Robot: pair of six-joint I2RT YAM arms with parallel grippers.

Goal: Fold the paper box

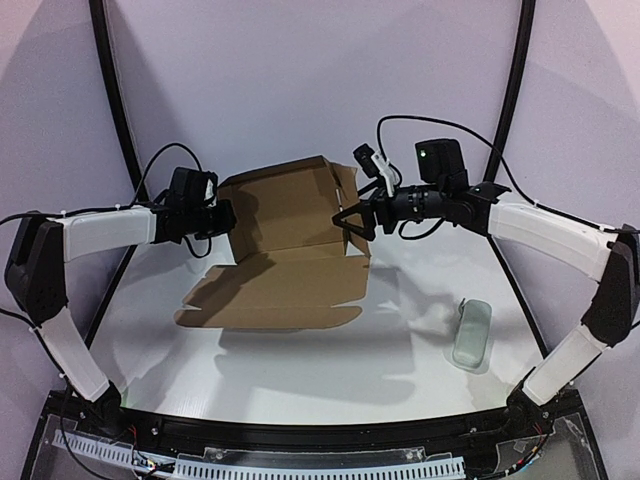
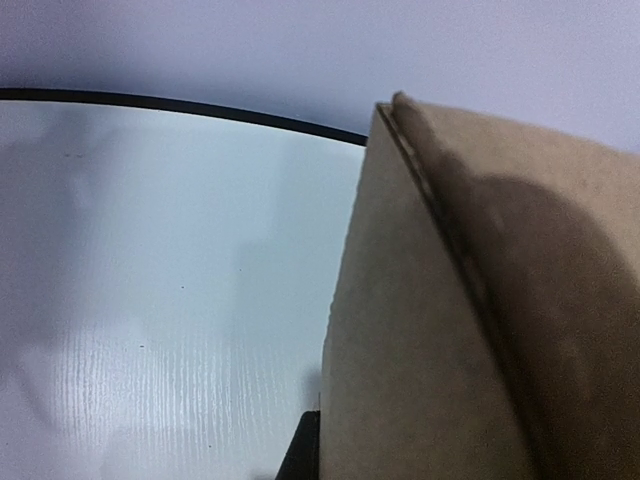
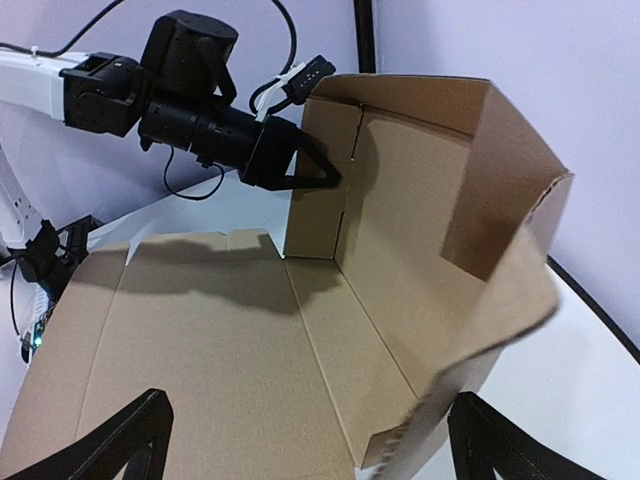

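Note:
The paper box (image 1: 285,270) is a brown cardboard sheet, partly folded: its front is held up off the table and its back panel (image 1: 285,205) and side flaps stand up. My left gripper (image 1: 226,215) is at the box's left side flap, shut on it. In the left wrist view only one dark finger (image 2: 305,455) shows, tight against the cardboard (image 2: 430,350). The right wrist view shows it (image 3: 322,178) pinching that flap. My right gripper (image 1: 350,222) is open at the box's right side. Its fingers (image 3: 130,440) are spread wide over the box floor (image 3: 250,340), with the right flap (image 3: 500,300) near the right finger.
A small pale grey-green case (image 1: 472,333) lies on the white table at the right front. Black curved rails (image 1: 115,110) run up both sides at the back. Cables hang from both wrists.

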